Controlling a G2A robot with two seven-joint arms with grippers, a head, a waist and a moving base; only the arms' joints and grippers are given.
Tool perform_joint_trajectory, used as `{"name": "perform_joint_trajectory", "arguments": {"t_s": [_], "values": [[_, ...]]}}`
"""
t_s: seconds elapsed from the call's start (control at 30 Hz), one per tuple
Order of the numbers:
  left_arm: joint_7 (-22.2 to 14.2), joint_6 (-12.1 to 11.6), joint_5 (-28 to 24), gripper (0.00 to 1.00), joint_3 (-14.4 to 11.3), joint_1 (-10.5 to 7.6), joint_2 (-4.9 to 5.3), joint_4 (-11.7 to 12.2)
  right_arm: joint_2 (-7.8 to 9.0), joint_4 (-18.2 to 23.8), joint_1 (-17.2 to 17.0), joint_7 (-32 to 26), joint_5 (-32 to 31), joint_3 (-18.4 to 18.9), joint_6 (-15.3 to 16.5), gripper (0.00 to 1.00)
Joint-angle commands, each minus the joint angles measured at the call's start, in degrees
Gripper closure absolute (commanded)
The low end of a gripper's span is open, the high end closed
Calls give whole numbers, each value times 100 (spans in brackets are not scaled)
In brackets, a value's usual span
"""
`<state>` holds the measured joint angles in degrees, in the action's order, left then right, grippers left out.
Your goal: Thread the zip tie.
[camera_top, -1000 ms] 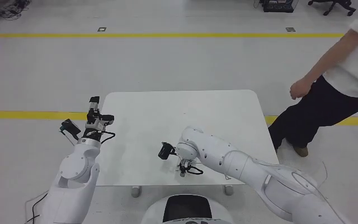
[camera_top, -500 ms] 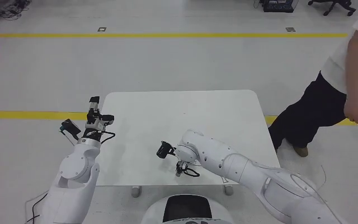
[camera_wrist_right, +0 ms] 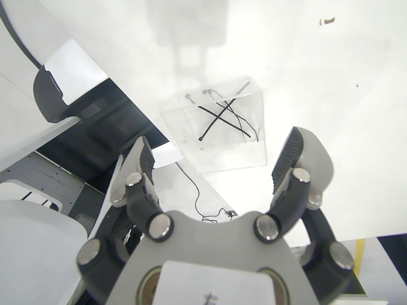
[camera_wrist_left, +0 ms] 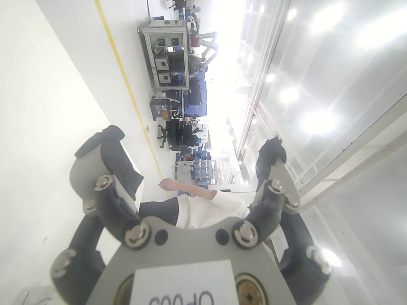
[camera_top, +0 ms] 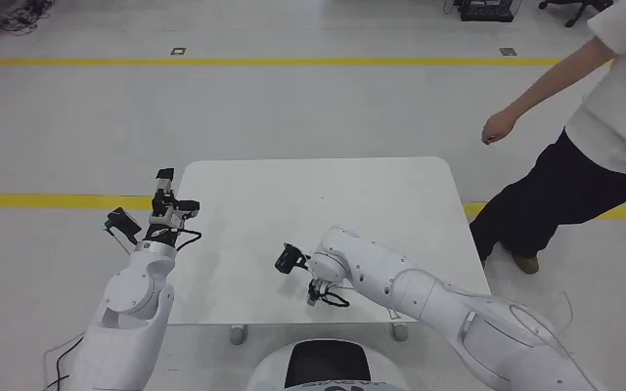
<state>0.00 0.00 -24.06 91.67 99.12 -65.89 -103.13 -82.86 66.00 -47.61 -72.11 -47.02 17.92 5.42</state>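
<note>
The biggest thing is the white bench [camera_top: 372, 195]. It is flat and wide.

Next come the two white arms. The right arm [camera_top: 411, 283] bends in over the near side of the bench, close to the edge by the robot. The left arm [camera_top: 137, 293] is off to the left side of the bench, just past its edge, and it points away from the robot.

The left jaws are spread wide apart. There is nothing between them. They face out at the room and are well apart from the box.

The right jaws are spread wide apart too, and they hold nothing. They hang over the bench and point down at a clear box [camera_wrist_right: 232, 157]. They do not touch the box.

The clear box sits on the bench, very near the edge by the robot. You can see right through its walls.

Inside the box lie the zip ties [camera_wrist_right: 219, 118]. There are a few of them. They are thin, and most are black. They lie flat on the bottom of the box, and some cross over each other like an X. None is looped through its own head.

A tiny brown speck [camera_wrist_right: 327, 21] lies on the bench, well apart from the box.
</note>
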Motion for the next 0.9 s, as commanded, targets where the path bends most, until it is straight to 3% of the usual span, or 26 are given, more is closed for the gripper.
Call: {"name": "perform_joint_trajectory", "arguments": {"t_s": [0.0, 0.57, 0.6, 0.67, 0.77, 0.87], "values": [[0, 0, 0, 0, 0, 0, 0, 0, 4, 13, 0, -7, -14, 4, 12, 0], [0, 0, 0, 0, 0, 0, 0, 0, 69, 202, -96, -93, -245, 185, -25, 0], [0, 0, 0, 0, 0, 0, 0, 0, 72, 212, -101, -112, -251, 201, -27, 21], [0, 0, 0, 0, 0, 0, 0, 0, 77, 234, -117, -152, -260, 236, -37, 51], [0, 0, 0, 0, 0, 0, 0, 0, 79, 249, -147, -194, -273, 274, -49, 58], [0, 0, 0, 0, 0, 0, 0, 0, 72, 231, -187, -203, -271, 298, -51, 59]]}}
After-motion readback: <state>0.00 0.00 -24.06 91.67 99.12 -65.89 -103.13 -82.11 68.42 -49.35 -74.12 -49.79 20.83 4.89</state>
